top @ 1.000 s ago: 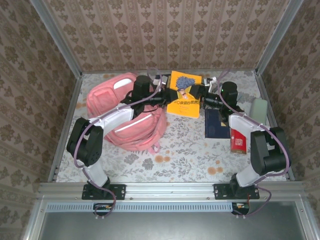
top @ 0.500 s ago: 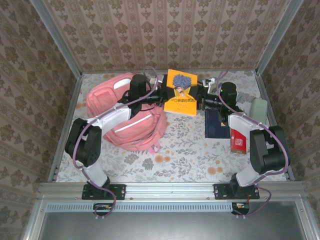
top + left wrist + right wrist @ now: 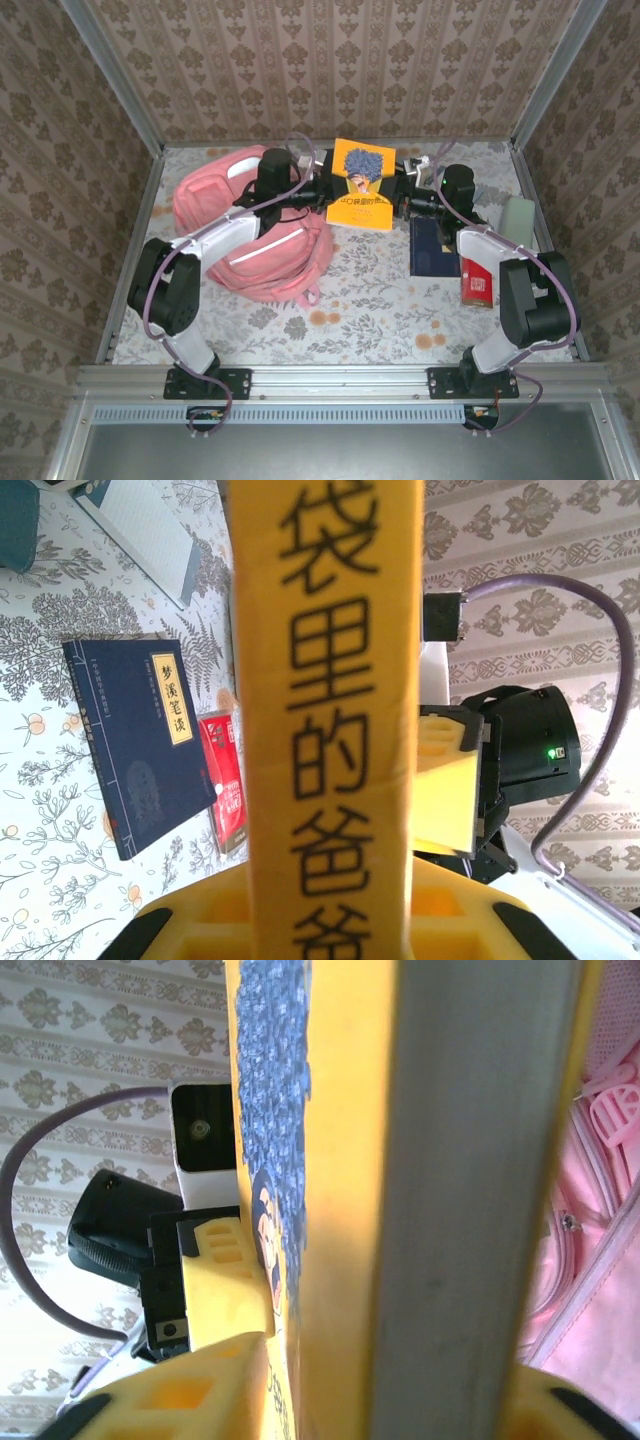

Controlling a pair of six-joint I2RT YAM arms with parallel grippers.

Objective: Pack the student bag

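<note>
Student bag (image 3: 250, 230) at left, yellow book (image 3: 360, 185) held between both tools at centre.
Pink, white-trimmed, lying flat on the left half of the floral bench (image 3: 380, 300), partly under the left arm. Left tool (image 3: 318, 192) clamped on the book's left edge. Right tool (image 3: 400, 195) straddling the right edge, a finger on either side; clamped or not, cannot tell. Further right on the bench, dark blue book (image 3: 432, 248) just beside red box (image 3: 476, 281).
</note>
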